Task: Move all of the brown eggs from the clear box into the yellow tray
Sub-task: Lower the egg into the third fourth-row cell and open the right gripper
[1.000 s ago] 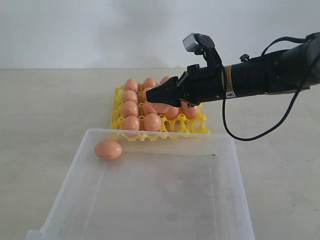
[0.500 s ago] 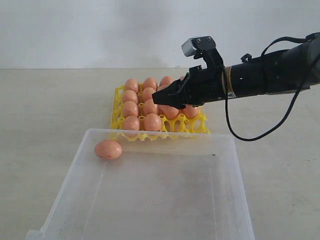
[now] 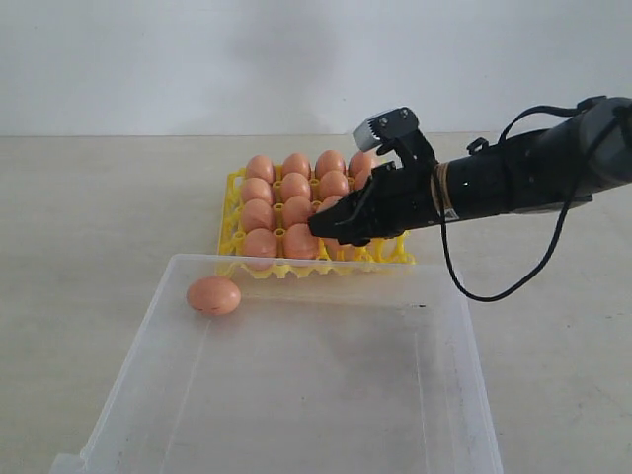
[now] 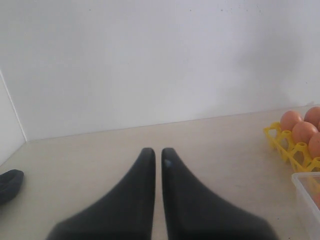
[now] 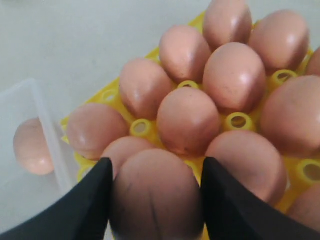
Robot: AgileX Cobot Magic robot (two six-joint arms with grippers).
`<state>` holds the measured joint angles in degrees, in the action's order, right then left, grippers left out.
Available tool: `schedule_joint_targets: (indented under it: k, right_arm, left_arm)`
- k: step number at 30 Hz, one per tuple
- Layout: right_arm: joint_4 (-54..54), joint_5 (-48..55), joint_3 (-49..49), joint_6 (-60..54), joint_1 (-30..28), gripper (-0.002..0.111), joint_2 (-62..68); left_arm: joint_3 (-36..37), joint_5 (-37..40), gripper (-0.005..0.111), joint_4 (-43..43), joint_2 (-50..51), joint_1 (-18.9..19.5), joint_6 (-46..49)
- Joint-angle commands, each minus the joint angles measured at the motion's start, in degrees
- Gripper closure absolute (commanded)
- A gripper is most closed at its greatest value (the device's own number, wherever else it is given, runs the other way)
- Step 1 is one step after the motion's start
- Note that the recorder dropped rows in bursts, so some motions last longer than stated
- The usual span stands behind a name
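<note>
right gripper (image 5: 156,169) clamped on a brown egg (image 5: 156,200) at the yellow tray (image 3: 395,253). loose egg (image 3: 213,294) waits in the clear box (image 3: 474,365). left gripper (image 4: 158,156) pinched together, empty.

Brown eggs (image 3: 296,188) crowd the yellow tray (image 3: 229,238); one lies in clear box (image 3: 375,272).

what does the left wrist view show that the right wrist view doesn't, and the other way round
Only the left wrist view: the left gripper, jaws shut and holding nothing, over bare table with a white wall behind. Only the right wrist view: the right gripper closed on a brown egg, seen close up. Both: the yellow tray with eggs in it, and part of the clear box.
</note>
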<state>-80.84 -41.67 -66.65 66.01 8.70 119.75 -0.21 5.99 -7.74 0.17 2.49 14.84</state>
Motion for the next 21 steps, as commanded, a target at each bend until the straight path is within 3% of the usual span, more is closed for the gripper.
schedule_joint_targets:
  k: [1,9,16,21]
  right_arm:
    - [0.8,-1.3,-0.3,-2.6,-0.2,0.109,0.3]
    - [0.9,-0.4,-0.3,-3.7,-0.2,0.106,0.3]
    - [0.9,-0.8,-0.3,-3.5,-0.2,0.074,0.3]
    - [0.9,-2.9,-0.3,-3.5,-0.2,0.069,0.3]
  left_arm:
    - [0.2,-0.2,0.103,-0.2,-0.2,-0.4,0.2]
    - [0.2,-0.2,0.103,-0.2,-0.2,-0.4,0.2]
    - [0.2,0.0,0.103,-0.2,-0.2,-0.4,0.2]
    - [0.2,0.0,0.103,-0.2,-0.2,-0.4,0.2]
